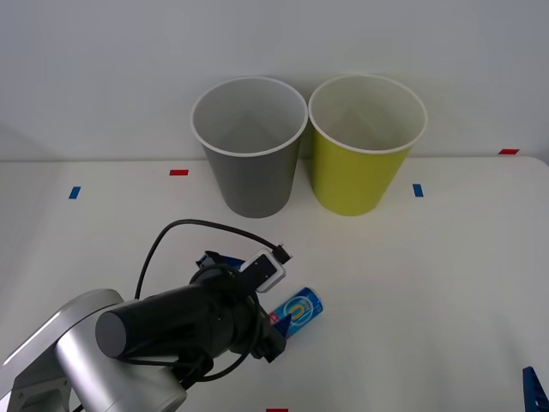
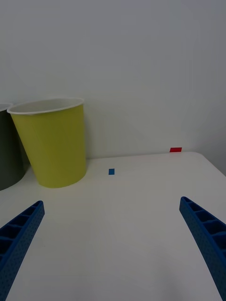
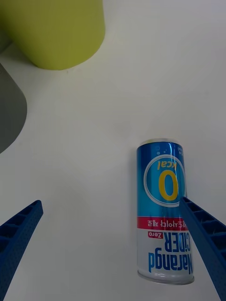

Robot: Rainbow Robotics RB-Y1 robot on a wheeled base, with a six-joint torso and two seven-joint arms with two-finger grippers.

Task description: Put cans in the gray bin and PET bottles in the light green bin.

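The can (image 1: 300, 311) lies on its side on the white table, in front of the bins; it is blue with a yellow oval, a red band and a white end. My left arm (image 1: 171, 330) reaches over it from the near left. In the left wrist view my left gripper (image 3: 113, 249) is open, and the can (image 3: 165, 211) lies below it, partly behind one fingertip (image 3: 202, 235). The gray bin (image 1: 249, 150) and the light green bin (image 1: 364, 146) stand upright side by side at the back. My right gripper (image 2: 113, 244) is open, raised at the near right, with nothing in it.
Small red tape marks (image 1: 178, 172) and blue tape marks (image 1: 418, 190) dot the table. A white wall rises just behind the bins. A fingertip (image 1: 533, 388) of the right gripper shows at the table's near right corner.
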